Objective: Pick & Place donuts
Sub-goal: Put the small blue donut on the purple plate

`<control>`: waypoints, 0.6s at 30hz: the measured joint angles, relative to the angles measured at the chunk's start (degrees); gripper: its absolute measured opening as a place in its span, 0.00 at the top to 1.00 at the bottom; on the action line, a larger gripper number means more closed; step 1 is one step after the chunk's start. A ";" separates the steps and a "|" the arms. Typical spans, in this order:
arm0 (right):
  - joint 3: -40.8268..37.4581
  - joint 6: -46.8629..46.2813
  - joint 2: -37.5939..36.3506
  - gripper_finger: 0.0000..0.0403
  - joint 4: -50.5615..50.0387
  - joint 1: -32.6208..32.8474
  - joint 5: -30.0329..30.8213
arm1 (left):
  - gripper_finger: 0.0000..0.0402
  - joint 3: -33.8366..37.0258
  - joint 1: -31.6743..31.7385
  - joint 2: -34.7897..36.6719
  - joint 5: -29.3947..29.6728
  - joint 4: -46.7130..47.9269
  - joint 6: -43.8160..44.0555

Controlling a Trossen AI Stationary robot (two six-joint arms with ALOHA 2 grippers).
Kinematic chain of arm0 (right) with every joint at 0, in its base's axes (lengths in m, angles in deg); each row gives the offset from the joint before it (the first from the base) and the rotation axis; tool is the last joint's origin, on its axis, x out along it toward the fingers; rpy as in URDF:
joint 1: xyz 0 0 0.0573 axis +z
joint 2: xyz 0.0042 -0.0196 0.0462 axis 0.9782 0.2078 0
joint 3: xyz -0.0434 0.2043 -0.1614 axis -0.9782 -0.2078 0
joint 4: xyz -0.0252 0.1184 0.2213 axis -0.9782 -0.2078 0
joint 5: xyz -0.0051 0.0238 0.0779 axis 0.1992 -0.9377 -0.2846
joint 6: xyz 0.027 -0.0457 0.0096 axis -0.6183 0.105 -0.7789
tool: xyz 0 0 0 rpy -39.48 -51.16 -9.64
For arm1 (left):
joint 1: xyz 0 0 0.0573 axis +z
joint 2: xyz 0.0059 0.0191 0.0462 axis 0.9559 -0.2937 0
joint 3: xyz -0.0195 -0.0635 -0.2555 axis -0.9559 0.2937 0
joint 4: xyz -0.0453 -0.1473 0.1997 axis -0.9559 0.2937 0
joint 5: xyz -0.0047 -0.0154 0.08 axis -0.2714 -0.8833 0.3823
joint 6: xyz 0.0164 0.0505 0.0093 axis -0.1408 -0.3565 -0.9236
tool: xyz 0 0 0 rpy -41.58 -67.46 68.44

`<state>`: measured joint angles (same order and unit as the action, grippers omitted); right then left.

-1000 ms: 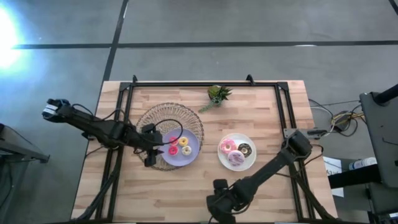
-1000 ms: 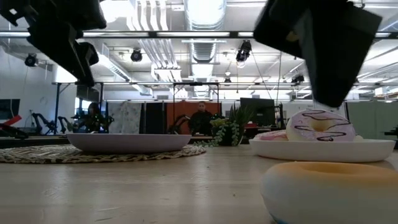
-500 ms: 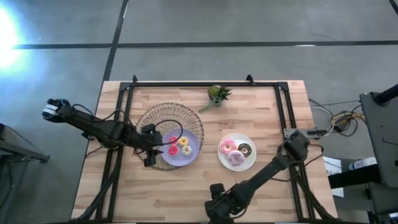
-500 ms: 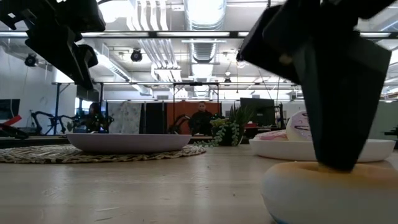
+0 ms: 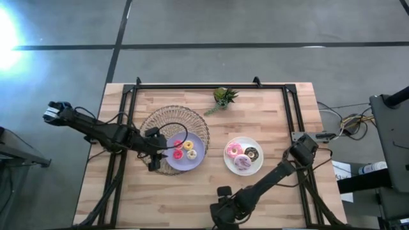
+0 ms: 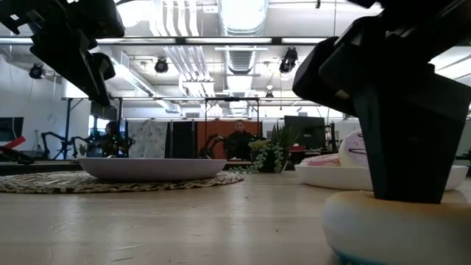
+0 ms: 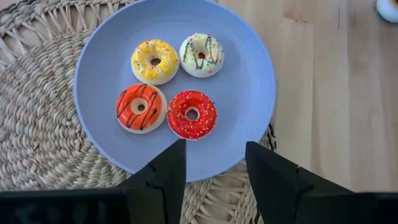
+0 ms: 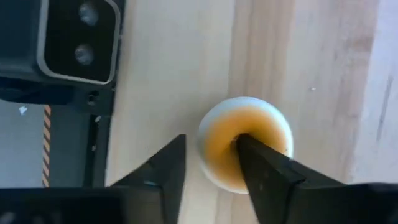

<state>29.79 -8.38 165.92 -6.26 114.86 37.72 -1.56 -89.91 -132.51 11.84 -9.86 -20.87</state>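
Bench (image 5: 192, 198) of pale wood fills the middle of your high view, with both arms reaching in from its sides. Your right pincer (image 8: 208, 163) sits at the lower middle of that view, at the bench's near edge, over an orange donut (image 8: 245, 149). In the right wrist view one finger (image 8: 264, 171) goes down into the donut's hole and the other (image 8: 165, 168) stands outside its rim, so the ring's wall lies between them; the fingers are spread and not yet clenched on it. In the low view the same donut (image 6: 397, 232) lies on the wood at lower right with the dark pincer (image 6: 401, 110) pressing onto its top.

Your left pincer (image 7: 214, 168) hovers released over the edge of the lavender plate (image 7: 249, 81), left of centre in the high view. That plate rests on a woven mat (image 7: 43, 124) and carries four donuts: yellow (image 7: 154, 61), white-iced (image 7: 201, 55), orange with dark stripes (image 7: 141, 107) and red-sprinkled (image 7: 192, 114), the last two touching.

The white plate (image 5: 228, 161), right of centre, holds three more donuts (image 5: 243, 156). A small green plant (image 5: 223, 97) stands near the top edge of the bench. No writing or label can be read anywhere.
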 joint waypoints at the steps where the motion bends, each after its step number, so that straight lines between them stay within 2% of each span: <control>1: -0.05 -0.07 0.00 0.67 -0.02 -0.12 0.35 | 0.65 0.00 0.00 0.00 0.00 0.00 0.38; 6: -0.52 -0.17 0.00 0.87 -0.06 -1.34 1.23 | 0.65 0.00 0.00 0.00 0.00 0.00 1.12; 9: -0.54 -0.93 -0.19 0.95 -0.82 -2.85 0.68 | 0.65 0.00 0.00 0.00 -0.01 0.03 1.17; 15: -0.87 0.51 -2.25 0.97 -0.83 -8.04 0.53 | 0.65 0.00 -0.77 0.90 -0.29 1.21 1.17; 18: -0.88 3.11 -3.49 0.97 1.41 -11.87 -2.06 | 0.65 0.00 -1.58 1.84 -0.14 1.47 1.26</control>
<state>28.91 -5.26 162.43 -4.85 102.98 35.67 -1.56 -91.49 -130.67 11.71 -8.39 -19.61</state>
